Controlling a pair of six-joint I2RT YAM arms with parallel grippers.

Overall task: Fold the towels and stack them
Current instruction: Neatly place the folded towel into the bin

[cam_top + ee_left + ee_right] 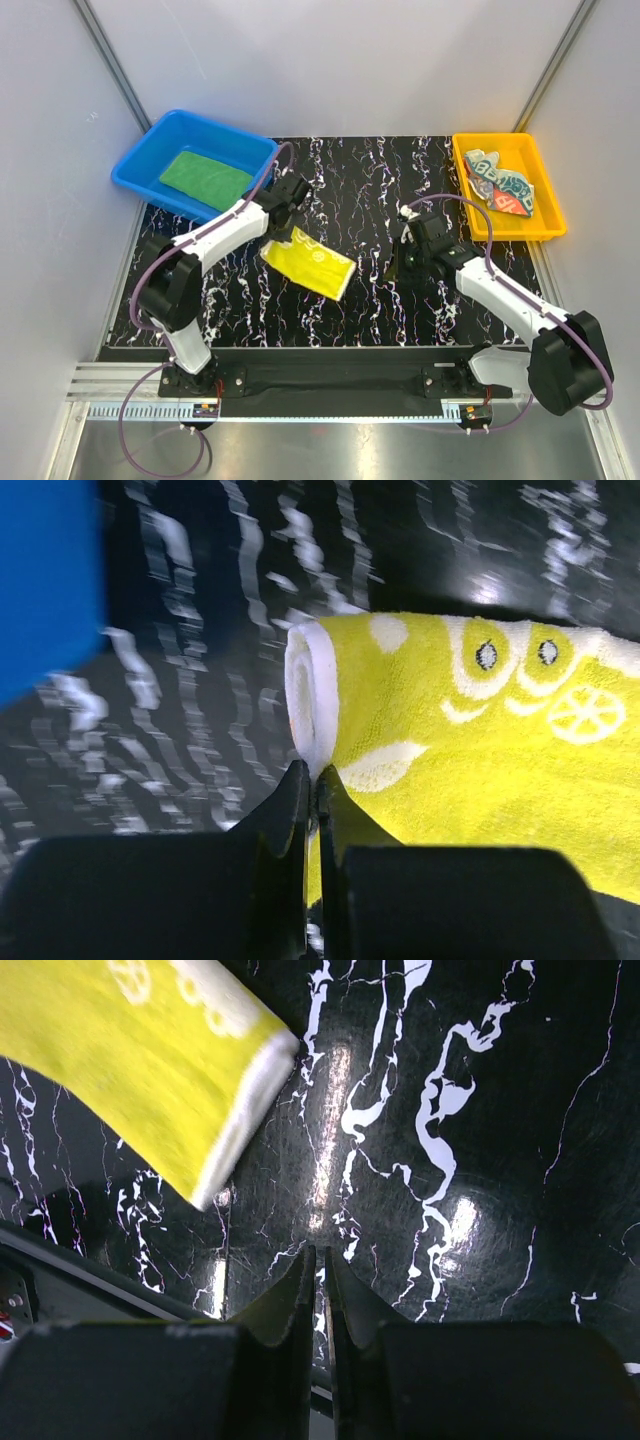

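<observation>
Three towels are well apart across the black marbled table (pixel 370 170). At the far left, the green towel (pixel 205 175) lies flat inside a blue tub (pixel 150 193) at the table's back left corner. The tub's near right corner stands close to the left wrist, and a blur of its blue wall fills the left edge of the left wrist view.

The left arm rises from its base at the near edge with its elbow pushed out to the left. Its white forearm reaches away and to the right, and the wrist tips down over the yellow towel (pixel 310 262). The left gripper (pixel 312 780) is pinched tight on this towel's white hem – yellow cloth shows between the fingers. The towel hangs folded above the table, left of its middle, slanting from back left to near right.

Right of it, apart from the cloth, the right gripper (pixel 322 1255) hangs over bare table. Its fingers are drawn nearly together and grip nothing, and the towel's near end shows only in the upper left of its wrist view. The right arm's elbow sits low at the near right, its forearm stretching back and left.

At the back right, a yellow tray (pixel 520 236) holds the striped towel (pixel 500 182) – bunched, its lettering facing up.
</observation>
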